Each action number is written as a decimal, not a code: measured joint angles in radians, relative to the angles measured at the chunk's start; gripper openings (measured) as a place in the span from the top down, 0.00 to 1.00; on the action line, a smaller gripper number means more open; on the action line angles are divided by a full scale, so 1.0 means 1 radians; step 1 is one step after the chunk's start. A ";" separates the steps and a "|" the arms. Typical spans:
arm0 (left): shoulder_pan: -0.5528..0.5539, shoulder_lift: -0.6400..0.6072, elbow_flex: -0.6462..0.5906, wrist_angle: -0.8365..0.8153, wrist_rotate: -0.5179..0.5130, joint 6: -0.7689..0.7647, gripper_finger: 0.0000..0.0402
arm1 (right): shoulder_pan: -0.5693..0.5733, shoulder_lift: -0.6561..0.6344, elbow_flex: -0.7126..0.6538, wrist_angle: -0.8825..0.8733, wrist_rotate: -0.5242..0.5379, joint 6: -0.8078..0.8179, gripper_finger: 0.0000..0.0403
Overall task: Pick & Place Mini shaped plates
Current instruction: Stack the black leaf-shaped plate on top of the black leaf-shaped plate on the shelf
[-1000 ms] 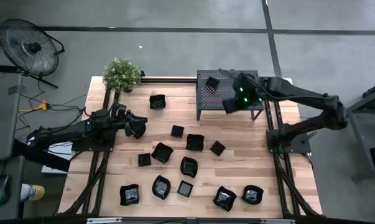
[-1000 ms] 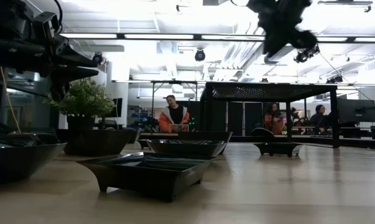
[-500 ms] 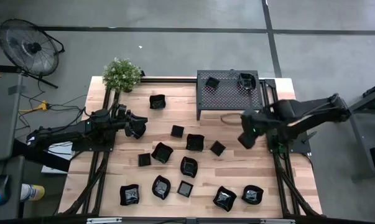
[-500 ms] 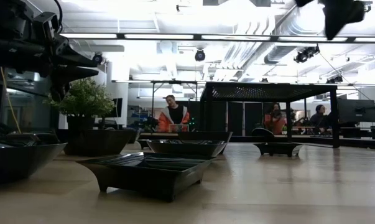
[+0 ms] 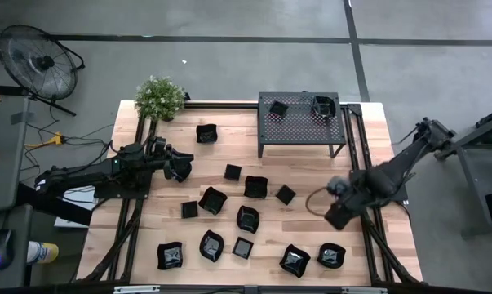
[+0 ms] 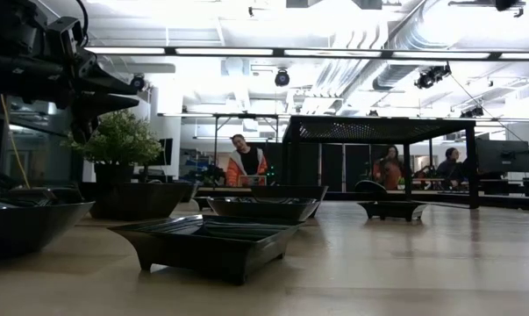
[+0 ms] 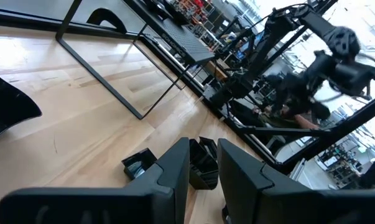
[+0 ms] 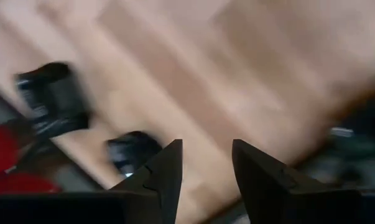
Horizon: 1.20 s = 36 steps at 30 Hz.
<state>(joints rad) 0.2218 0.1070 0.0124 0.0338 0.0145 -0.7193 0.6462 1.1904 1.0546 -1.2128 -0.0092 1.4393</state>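
Several small black glossy plates (image 5: 247, 219) lie scattered on the wooden table, mostly in its near half. Two more plates (image 5: 278, 108) (image 5: 323, 106) rest on top of the black perforated rack (image 5: 300, 131). My right gripper (image 5: 337, 216) is open and empty. It hovers over bare wood by the table's right side, just far of the plate (image 5: 331, 256) at the near right. Its wrist view is blurred and shows two plates (image 8: 50, 102) beyond the gripper (image 8: 206, 146). My left gripper (image 5: 183, 168) waits open at the left side, and plates (image 7: 203, 165) show past the gripper (image 7: 204, 146).
A potted plant (image 5: 160, 98) stands at the far left corner. The rack stands on thin legs (image 6: 406, 171) at the far right. Bare wood lies between the rack and the plates. A fan (image 5: 40, 61) stands on the floor, and people (image 6: 245, 162) are in the room beyond.
My right gripper has swung quickly from above the rack's right part toward the table's near edge, along the right side. A plate now shows on the rack's far right corner, where the gripper was.
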 joint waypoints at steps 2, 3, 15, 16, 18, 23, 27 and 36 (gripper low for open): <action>0.000 0.000 0.000 0.000 0.000 0.000 0.80 | 0.021 0.001 -0.057 0.151 -0.031 0.021 0.67; 0.000 0.000 0.000 0.000 0.000 0.000 0.80 | 0.026 0.003 -0.084 0.221 -0.046 0.026 0.67; 0.000 0.000 0.000 -0.002 0.000 0.000 0.80 | 0.026 0.154 -0.115 0.406 -0.262 -0.032 0.67; 0.000 0.000 0.000 -0.002 0.000 0.000 0.80 | 0.020 0.167 -0.099 0.395 -0.267 -0.041 0.67; 0.000 0.000 0.000 -0.002 0.000 0.000 0.80 | 0.005 0.194 -0.064 0.346 -0.277 -0.076 0.67; 0.000 0.000 0.000 -0.009 0.000 0.000 0.80 | -0.025 0.257 0.022 0.257 -0.302 -0.332 0.67; 0.000 0.000 0.000 -0.008 0.000 0.000 0.80 | -0.053 0.287 0.049 0.224 -0.346 -0.498 0.67; 0.000 0.000 0.000 -0.008 0.000 0.000 0.80 | -0.157 0.348 0.050 0.127 -0.409 -0.634 0.67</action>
<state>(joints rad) 0.2220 0.1070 0.0124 0.0257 0.0145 -0.7193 0.4890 1.5388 1.1042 -1.0857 -0.4187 0.8052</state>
